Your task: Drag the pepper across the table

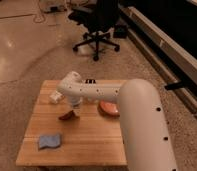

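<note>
The pepper [68,115] is a small, slim, dark red piece with a tapered shape. It is held in the gripper, left of the centre of the top and about midway between the near and far edges. Its long axis runs diagonally, with the right end farther from the camera. The gripper [74,110] points down at this right end and holds it. The table is a square, light-brown wooden top made of parallel planks.
</note>
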Controlling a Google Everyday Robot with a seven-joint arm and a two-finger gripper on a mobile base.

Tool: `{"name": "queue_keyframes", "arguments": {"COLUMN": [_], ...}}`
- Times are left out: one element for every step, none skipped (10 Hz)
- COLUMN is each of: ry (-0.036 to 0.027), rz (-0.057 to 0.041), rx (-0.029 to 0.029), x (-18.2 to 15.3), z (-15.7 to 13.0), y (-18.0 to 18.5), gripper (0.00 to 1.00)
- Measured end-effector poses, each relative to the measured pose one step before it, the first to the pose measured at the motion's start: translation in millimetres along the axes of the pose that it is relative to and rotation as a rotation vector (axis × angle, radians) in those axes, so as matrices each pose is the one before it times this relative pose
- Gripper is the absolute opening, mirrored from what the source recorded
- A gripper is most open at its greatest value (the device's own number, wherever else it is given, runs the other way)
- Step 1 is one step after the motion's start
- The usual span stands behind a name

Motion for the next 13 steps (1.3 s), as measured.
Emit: {"name": "queue_keyframes", "arguments": {"ry": [-0.00402,0.00346,0.00105,0.00201,0.00632,0.00128,0.00102,-0.00158,-0.00183,-0.00188,0.00842,0.00217,0.00090], "rz": [-0.01516,0.00494,0.00219,0.01501,0.00636,0.00195,0.00356,0.00228,0.00486,-0.00001,0.00133,0.00328,-0.00066], "rx": [-0.00050,0.00261,0.00029,-0.00202,-0.00001,-0.00259,-0.00059,0.00259,0.00294,0.00093,-0.00273,-0.00440,-0.00258], "x": [1.28,-0.54,-4.74,3.21,9.59,8.87,5.25,-2.62,-6.77,-0.02,6.53,10.92,3.05], "z": [4.97,0.32,-2.25,-2.62,-0.69,-0.57,-0.71,0.71,1.54,0.85,-2.30,-1.85,1.63], "y": [0.98,-3.09,-2.27,1.18,3.31,3.55,0.73,-3.31,-2.17,0.00,3.23,0.51,-2.87], "gripper": [0.26,0.26,0.26,0.26,0.26,0.26,0.26,0.26,0.26,0.26,0.26,0.26,0.26]}}
